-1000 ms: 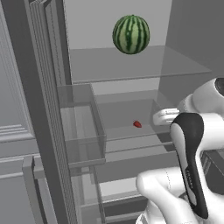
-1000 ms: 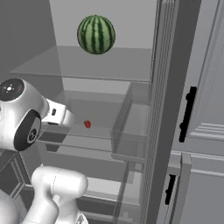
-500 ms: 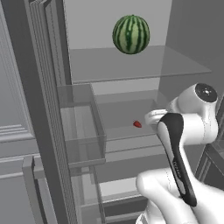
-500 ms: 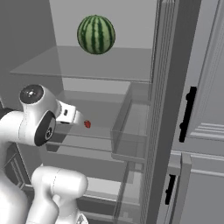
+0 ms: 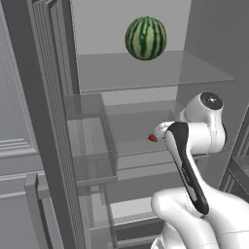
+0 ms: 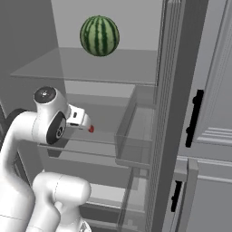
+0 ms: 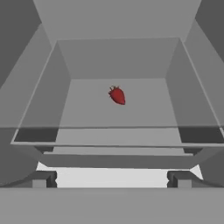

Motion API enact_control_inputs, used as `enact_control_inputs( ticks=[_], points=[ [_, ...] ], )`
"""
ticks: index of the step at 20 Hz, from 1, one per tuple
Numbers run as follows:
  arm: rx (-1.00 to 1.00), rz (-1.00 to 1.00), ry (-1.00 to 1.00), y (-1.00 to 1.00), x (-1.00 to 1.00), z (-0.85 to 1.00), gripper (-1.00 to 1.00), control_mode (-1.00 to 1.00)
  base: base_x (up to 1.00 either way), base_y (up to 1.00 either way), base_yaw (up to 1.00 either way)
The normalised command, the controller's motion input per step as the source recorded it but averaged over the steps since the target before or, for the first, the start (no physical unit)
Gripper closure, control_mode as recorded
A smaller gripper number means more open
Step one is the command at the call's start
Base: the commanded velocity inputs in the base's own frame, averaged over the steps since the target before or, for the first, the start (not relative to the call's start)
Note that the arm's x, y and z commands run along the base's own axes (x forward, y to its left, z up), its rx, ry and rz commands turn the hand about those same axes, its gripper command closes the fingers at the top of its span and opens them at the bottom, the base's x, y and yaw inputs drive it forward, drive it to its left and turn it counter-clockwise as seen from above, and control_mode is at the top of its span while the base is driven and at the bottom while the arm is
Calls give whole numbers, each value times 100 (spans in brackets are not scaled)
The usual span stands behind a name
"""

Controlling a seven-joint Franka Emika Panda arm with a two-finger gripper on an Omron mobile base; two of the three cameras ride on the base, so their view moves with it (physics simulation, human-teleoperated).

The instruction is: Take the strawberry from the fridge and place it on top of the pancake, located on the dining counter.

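The fridge [image 5: 48,121] stands open, its pale interior and glass shelves in front of me. A small red strawberry [image 7: 117,95] lies on the middle glass shelf [image 7: 87,113], towards the front. In the hand view my gripper [image 7: 112,180] faces it from the shelf's front edge, open, with its two dark fingertips [image 7: 43,179] wide apart and nothing between them. The left base view has the strawberry [image 5: 152,138] just ahead of my gripper [image 5: 159,131]; the right base view has the strawberry [image 6: 91,129] just past my gripper [image 6: 85,123]. The pancake and the dining counter are out of view.
A big striped green watermelon [image 5: 146,38] sits on the shelf above [image 6: 99,36]. A clear door bin [image 5: 92,146] juts out to the left of the shelf [image 6: 136,136]. Grey cabinets with black handles [image 6: 195,118] stand to the right of the fridge.
The arm has swung in towards the middle shelf, bringing the hand close to the strawberry. The jaws have stayed open and the strawberry has not moved.
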Motion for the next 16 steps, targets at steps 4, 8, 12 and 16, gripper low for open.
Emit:
enact_control_inputs(
  ticks=[4, 8, 12, 16],
  points=[
    [0, 3, 0, -4, 44, -32, -100, -100, 0, 0, 0],
    [0, 4, 0, 0, 47, -40, -100, -100, 0, 0, 0],
    [-1, 0, 1, 0, 56, -32, -100, -100, 0, 0, 0],
    [0, 0, 4, 0, 46, -24, -100, -100, 0, 0, 0]
  ],
)
